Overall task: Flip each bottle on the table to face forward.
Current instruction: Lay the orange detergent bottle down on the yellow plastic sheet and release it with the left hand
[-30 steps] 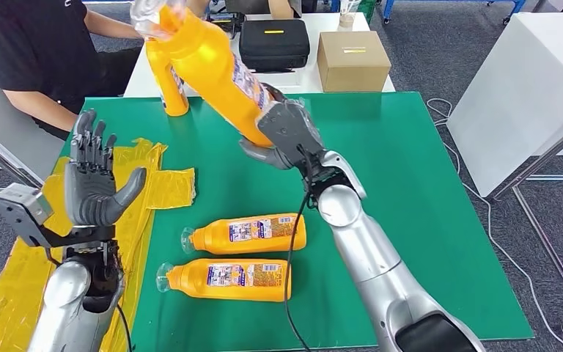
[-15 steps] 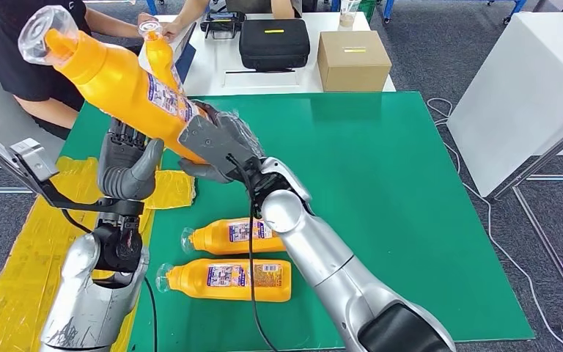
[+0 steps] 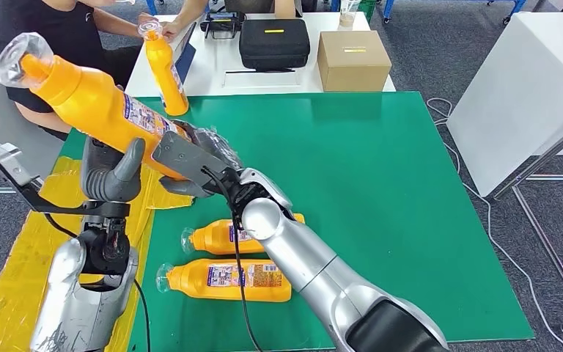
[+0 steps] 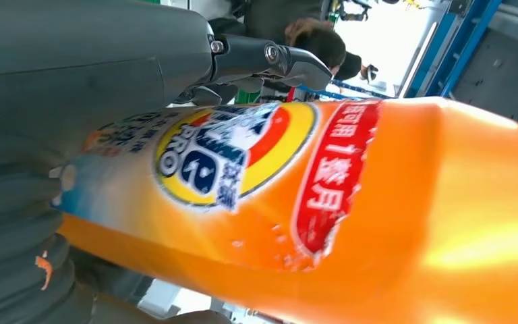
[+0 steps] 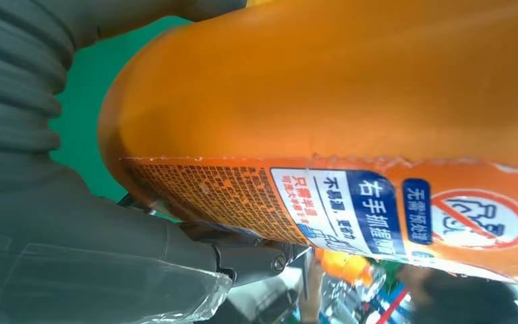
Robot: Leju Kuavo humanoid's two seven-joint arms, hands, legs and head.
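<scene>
Over the past second your right hand [image 3: 183, 158] has swung the held bottle [image 3: 92, 92] from the top centre of the frame to the upper left, and your left hand [image 3: 110, 172] has risen from the lower left to meet it. The green table [image 3: 410, 205] fills the middle of the head view, a yellow sheet [image 3: 15, 271] trailing off its left edge onto grey carpet. Beyond it, at the top of the frame, a white table [image 3: 212, 70] carries a black case [image 3: 274, 42] and a cardboard box [image 3: 352, 60], and a person in a black shirt [image 3: 37, 29] sits at the upper left, one hand on the standing bottle [image 3: 165, 73] at the green table's far left corner. Two more bottles lie on their sides at lower centre, caps pointing left: the nearer bottle [image 3: 227, 279] and, just behind it, the farther bottle [image 3: 216, 236], partly hidden by your right forearm. You grip the held bottle low on its body with the right hand, its clear cap tilted up toward the upper left corner. Your left hand is upright beneath the bottle, thumb raised against it; the left wrist view shows the fingers lying along its label, though they have not closed round it.
</scene>
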